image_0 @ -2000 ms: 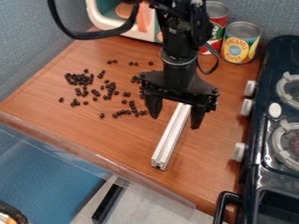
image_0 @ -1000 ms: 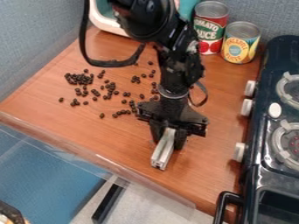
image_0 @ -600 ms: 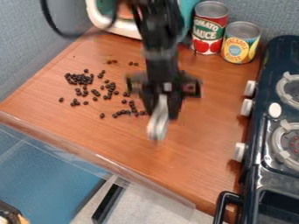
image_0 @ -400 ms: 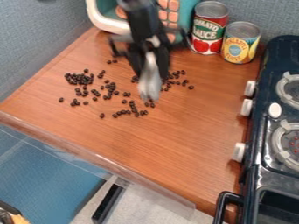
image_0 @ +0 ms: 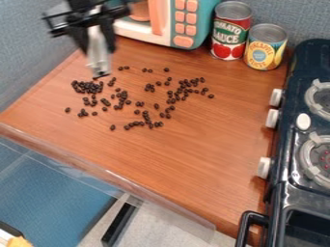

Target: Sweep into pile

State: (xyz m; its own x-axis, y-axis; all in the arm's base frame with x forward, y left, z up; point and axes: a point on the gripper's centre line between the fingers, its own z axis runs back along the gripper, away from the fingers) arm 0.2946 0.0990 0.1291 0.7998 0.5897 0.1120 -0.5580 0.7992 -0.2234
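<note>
Robot hand [image_0: 97,41] gripping a metal bar [image_0: 99,55] above scattered black beans [image_0: 88,87].
The hand's two fingers close on the bar's sides, its free end pointing down near the upper-left beans; the beans lie in loose clusters across the wooden tabletop [image_0: 174,159], left of the stove [image_0: 297,96].

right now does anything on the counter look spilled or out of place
Yes: dark beans lie scattered loose across the wooden counter, in clumps and strays rather than one pile, so they look spilled.
</note>
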